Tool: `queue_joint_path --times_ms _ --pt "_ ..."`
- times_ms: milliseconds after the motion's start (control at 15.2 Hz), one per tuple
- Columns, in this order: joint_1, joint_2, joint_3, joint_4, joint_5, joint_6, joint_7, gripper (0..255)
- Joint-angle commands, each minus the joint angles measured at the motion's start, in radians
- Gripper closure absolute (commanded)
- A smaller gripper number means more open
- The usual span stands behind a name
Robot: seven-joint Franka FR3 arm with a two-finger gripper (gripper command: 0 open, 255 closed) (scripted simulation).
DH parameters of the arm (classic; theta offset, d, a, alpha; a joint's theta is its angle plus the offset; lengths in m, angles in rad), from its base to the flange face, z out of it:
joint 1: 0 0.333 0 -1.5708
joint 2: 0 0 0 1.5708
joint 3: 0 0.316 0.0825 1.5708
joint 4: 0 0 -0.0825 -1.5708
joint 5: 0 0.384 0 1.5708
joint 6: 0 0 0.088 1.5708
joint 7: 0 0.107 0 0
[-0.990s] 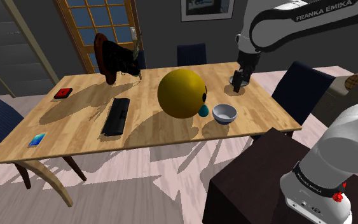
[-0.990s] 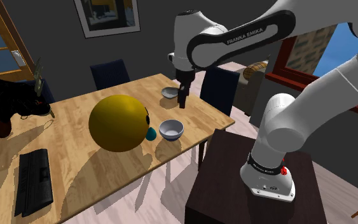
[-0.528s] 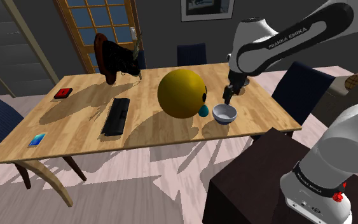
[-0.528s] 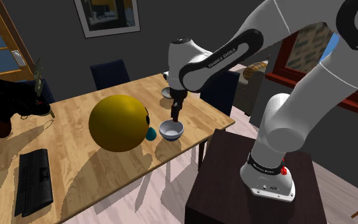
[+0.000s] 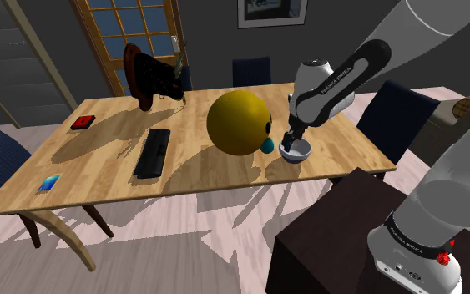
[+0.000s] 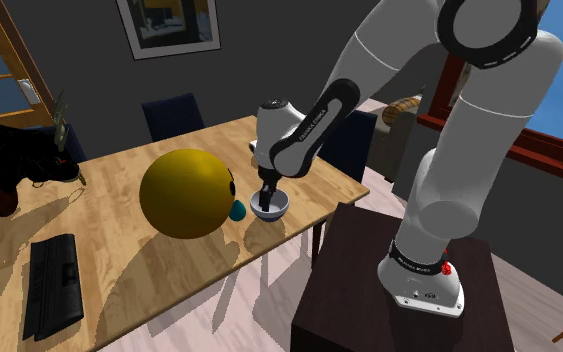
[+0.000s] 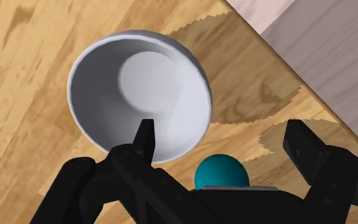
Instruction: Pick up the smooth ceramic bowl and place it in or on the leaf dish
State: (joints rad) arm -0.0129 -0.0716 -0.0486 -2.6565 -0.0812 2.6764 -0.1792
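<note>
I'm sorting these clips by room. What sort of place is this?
Likely a home dining room: wooden table with dark blue chairs around it, a framed picture, and a paned door.

Bowl [image 7: 139, 95]: one, round, smooth, pale grey-white, empty. Stands upright, mouth up, near the big yellow ball [image 5: 237, 123], on the shoulder view's right of it.

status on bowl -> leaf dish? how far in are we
Done: the approach. The gripper is down at the white bowl, jaws open, one finger inside the rim and the other outside. In hand: the grasp, not yet closed; the bowl rests on the table. Left: close on the rim, lift, carry to the leaf dish, release.
</note>
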Motion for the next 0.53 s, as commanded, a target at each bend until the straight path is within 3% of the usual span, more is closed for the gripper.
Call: queue_joint_path --times_ms 0,462 --pt "0.001 0.099 -0.002 0.025 0.013 0.082 -0.011 0" --pt "-0.001 0.211 -0.002 0.041 0.015 0.179 -0.012 0"
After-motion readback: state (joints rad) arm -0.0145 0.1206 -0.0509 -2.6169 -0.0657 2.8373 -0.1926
